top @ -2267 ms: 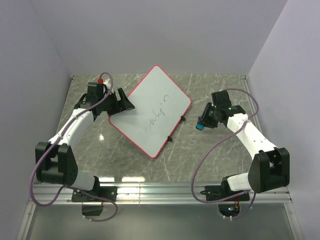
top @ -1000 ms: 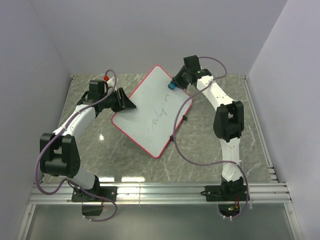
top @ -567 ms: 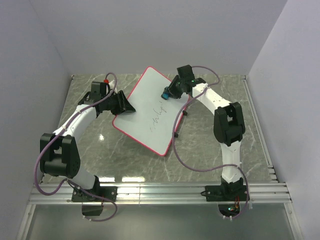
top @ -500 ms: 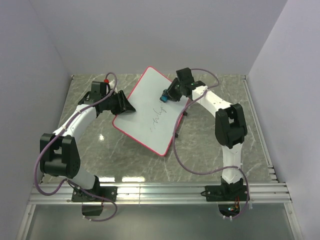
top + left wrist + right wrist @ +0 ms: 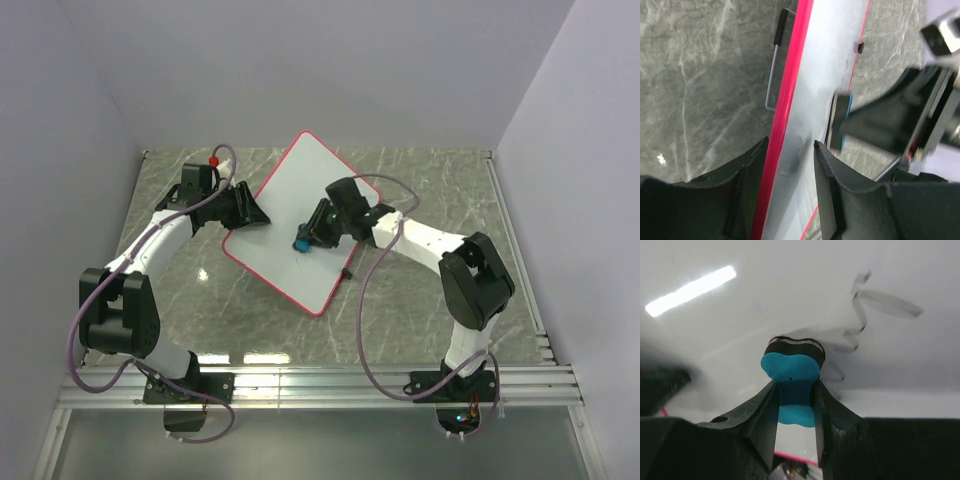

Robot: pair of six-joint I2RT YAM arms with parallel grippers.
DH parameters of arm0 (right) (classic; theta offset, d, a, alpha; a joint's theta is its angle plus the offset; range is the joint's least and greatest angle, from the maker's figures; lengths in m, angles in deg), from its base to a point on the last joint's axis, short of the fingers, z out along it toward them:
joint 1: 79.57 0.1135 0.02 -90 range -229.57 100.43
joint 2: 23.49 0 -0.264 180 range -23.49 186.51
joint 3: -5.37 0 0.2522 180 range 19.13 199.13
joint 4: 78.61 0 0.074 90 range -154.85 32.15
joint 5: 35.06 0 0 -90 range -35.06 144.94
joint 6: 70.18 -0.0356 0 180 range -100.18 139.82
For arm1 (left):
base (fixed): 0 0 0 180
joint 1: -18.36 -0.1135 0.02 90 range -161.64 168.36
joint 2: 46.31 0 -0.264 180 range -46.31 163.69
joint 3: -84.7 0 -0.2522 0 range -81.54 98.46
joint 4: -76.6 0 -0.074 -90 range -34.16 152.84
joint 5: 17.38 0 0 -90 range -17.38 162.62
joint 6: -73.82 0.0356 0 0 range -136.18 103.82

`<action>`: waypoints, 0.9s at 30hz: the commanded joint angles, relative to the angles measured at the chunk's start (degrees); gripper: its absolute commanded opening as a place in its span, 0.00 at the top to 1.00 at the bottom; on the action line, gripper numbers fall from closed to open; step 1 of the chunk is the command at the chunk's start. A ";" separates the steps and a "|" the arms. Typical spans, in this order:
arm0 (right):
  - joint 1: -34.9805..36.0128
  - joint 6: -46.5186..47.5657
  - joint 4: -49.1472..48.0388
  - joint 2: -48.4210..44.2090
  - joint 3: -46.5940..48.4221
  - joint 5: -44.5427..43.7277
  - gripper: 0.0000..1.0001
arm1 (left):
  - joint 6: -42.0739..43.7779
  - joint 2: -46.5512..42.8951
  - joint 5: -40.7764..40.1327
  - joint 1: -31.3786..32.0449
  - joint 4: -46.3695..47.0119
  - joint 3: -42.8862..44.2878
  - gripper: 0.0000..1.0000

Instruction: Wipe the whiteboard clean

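The whiteboard (image 5: 285, 215) lies slanted on the marble table, white with a thin red rim. My left gripper (image 5: 250, 213) is shut on its left edge; in the left wrist view the red rim (image 5: 785, 100) runs between the two fingers (image 5: 752, 165). My right gripper (image 5: 312, 232) is shut on a blue eraser (image 5: 301, 243), which presses on the board's middle. The right wrist view shows the eraser (image 5: 791, 369) squeezed between my jaws, its dark felt against the white surface (image 5: 765, 300). A grey curling streak (image 5: 865, 295) lies beside it; whether it is writing or a reflection I cannot tell.
One small black clip (image 5: 348, 272) sits on the board's lower right edge. A wire stand with a black tip (image 5: 774, 70) juts from under the board. Grey walls close in the table on three sides. An aluminium rail (image 5: 320, 385) runs along the near edge. Purple cables trail from both arms.
My right gripper has swept the eraser from the board's upper right edge down to its middle, and most of the writing is gone. The left gripper has kept its hold on the edge.
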 commanded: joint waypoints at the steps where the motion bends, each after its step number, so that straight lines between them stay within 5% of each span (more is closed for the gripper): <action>1: 5.60 -0.59 0.75 1.95 -4.44 5.19 1.00 | 2.77 -1.75 2.47 0.29 2.31 0.20 1.00; 9: 6.05 0.47 1.27 4.49 -1.82 3.36 1.00 | 3.74 -1.57 4.31 0.29 1.43 1.26 1.00; 20: -2.82 -2.08 5.75 13.45 16.80 -0.07 1.00 | 5.41 -1.57 3.18 1.70 0.38 0.55 1.00; 27: -8.98 -6.03 5.40 20.14 20.16 -0.16 1.00 | 5.85 -1.31 3.00 2.40 -0.15 1.17 1.00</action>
